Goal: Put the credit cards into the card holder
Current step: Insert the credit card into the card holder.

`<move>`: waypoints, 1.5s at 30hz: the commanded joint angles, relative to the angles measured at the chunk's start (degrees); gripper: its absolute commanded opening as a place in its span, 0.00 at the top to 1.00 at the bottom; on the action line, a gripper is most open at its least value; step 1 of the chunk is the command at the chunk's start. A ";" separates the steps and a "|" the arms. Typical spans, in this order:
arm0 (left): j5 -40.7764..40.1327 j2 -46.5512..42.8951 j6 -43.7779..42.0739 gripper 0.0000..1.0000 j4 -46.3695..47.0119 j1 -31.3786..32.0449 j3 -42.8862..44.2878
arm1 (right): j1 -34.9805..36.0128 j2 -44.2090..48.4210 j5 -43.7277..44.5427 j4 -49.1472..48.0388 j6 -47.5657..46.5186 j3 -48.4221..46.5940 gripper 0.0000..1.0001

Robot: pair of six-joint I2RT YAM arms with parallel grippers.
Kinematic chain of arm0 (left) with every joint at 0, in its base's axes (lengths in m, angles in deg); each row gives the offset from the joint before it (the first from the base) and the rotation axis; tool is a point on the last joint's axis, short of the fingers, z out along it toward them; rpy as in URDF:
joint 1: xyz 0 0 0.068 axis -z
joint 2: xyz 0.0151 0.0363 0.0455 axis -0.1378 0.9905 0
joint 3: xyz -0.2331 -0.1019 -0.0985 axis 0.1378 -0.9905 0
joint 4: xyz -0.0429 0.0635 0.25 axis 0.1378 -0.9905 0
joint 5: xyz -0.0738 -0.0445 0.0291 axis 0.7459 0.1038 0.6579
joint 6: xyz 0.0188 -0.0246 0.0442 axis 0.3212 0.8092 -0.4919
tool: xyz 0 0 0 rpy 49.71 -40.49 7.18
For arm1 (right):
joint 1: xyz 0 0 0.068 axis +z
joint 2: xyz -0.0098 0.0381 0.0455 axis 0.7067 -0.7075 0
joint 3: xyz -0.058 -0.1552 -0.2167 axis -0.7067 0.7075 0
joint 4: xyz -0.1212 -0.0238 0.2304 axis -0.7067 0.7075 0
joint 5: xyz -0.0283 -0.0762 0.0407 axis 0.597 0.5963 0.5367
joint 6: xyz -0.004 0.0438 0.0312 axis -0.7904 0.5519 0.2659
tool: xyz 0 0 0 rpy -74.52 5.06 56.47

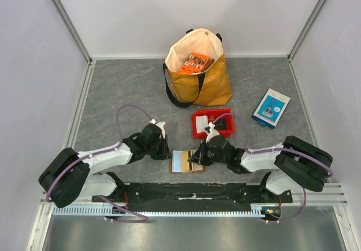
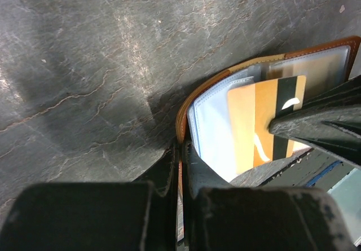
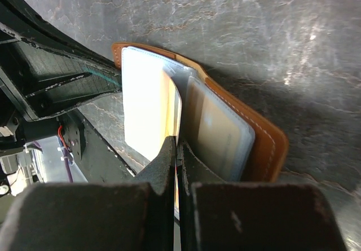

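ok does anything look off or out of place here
Nothing really stands out: no spill or damage. The card holder lies open, with the left gripper pinching its edge and the right gripper pinching an orange card at its clear sleeves, as expected mid-insertion.

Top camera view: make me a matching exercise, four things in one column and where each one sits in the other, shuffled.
Things:
1. tote bag
2. red bin
3. blue-and-white box
4. card holder

Places:
A. nearest the front edge, centre
B. farthest back, centre
C. off to the right, on its own
D. centre, between the tote bag and the card holder

Pairs: 1-B, 2-D, 3-C, 4-A
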 commanded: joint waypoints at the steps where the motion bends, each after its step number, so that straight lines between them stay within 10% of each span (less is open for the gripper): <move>1: -1.38 0.39 2.61 0.98 1.58 0.19 -1.24 | 2.90 -4.42 -1.08 3.94 -0.12 -0.46 1.00; 7: -1.65 -0.84 3.23 0.98 1.85 0.10 -1.59 | 3.25 -6.62 0.06 1.92 2.86 -0.81 0.98; 18: -1.39 -5.94 4.28 0.98 0.97 0.10 -3.79 | 3.25 6.03 9.21 18.52 -2.93 -3.36 0.47; 31: 0.99 -6.73 4.55 0.98 2.81 0.37 -3.44 | 7.02 -1.70 4.81 14.67 -4.87 -9.77 0.53; 41: 2.39 -7.08 5.07 0.98 4.04 0.19 -3.53 | 8.17 -2.67 7.53 14.85 -6.62 -13.21 0.80; 45: 2.75 -6.56 4.11 0.98 3.69 0.28 -3.18 | 8.17 -1.88 10.69 15.80 -7.68 -12.59 0.60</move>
